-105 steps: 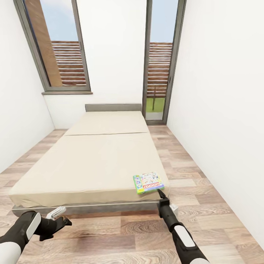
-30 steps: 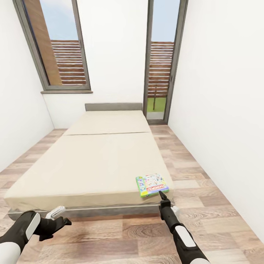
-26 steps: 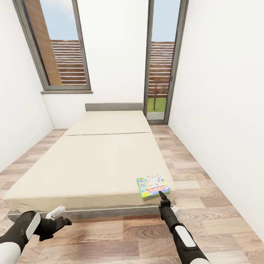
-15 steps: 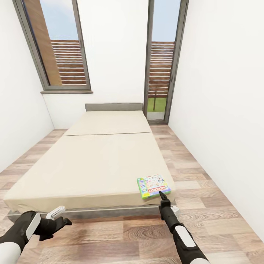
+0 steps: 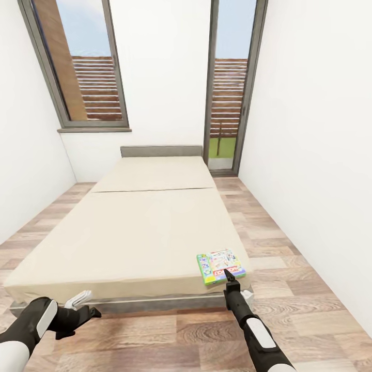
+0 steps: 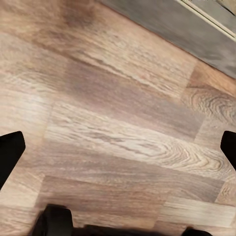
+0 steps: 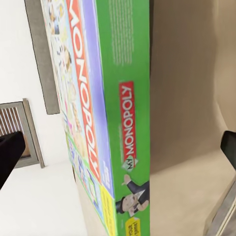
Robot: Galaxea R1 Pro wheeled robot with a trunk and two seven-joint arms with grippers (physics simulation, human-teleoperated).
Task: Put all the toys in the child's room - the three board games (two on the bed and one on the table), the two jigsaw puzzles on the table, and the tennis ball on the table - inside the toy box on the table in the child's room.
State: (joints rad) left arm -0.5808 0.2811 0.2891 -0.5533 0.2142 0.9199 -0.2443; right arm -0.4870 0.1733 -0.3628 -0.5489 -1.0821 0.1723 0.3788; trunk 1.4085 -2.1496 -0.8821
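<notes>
A green and white board game (image 5: 221, 265) lies flat on the bed (image 5: 139, 227), at the near right corner of the beige mattress. My right gripper (image 5: 228, 274) reaches up from the floor side, its tip just at the box's near edge. In the right wrist view the box's green side (image 7: 129, 123) stands close ahead between the two open fingertips (image 7: 10, 153), and nothing is gripped. My left gripper (image 5: 87, 307) hovers low over the wood floor before the bed's near left end, open and empty, with the bed's grey frame (image 6: 196, 29) ahead of it.
A white wall (image 5: 315, 170) runs close along the right, leaving a narrow strip of wood floor (image 5: 274, 243) beside the bed. A window (image 5: 82, 67) and a tall glass door (image 5: 230, 88) stand behind the headboard (image 5: 161, 151).
The whole view has crept forward, so the bed and the board game sit slightly nearer and lower in the picture. Both arms hold the same pose, and the box now meets the right gripper's tip.
</notes>
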